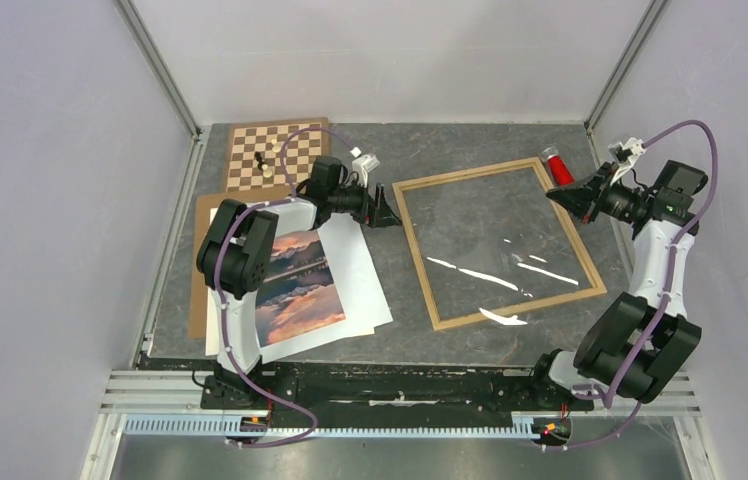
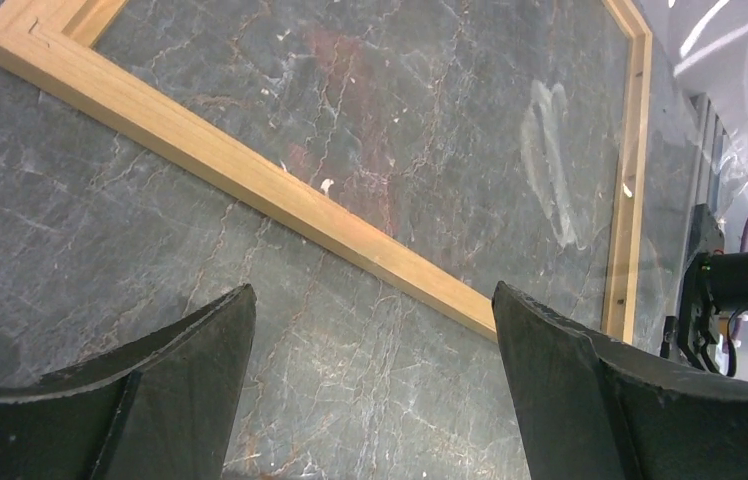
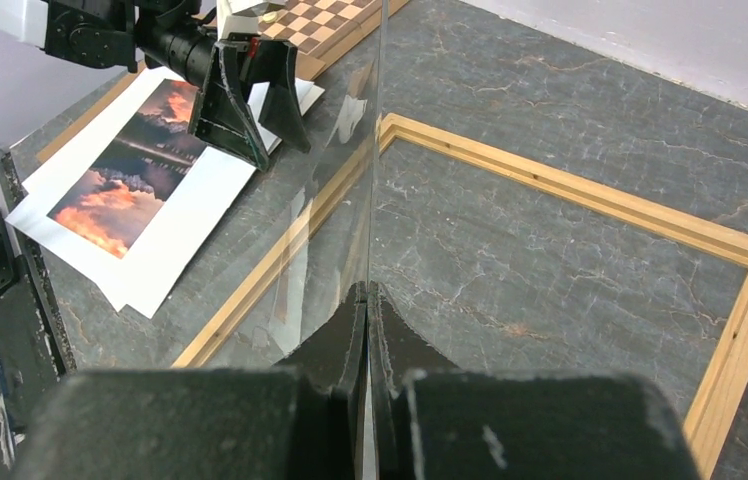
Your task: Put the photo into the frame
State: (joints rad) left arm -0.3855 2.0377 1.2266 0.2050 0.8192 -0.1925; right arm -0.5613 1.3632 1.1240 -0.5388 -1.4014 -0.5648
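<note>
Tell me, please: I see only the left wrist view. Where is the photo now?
Observer: The photo lies on white sheets, left of the frame, partly under the left arm.
Operator: Does the right gripper hold anything?
Observer: Yes. The right gripper is shut on the edge of a clear pane.
Operator: What stands at the far left?
Observer: A chessboard with a few pieces on it.

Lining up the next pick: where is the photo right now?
Top view, left side: the photo lies flat on white sheets, partly under the left arm, left of the frame, between the chessboard and the near edge.
</note>
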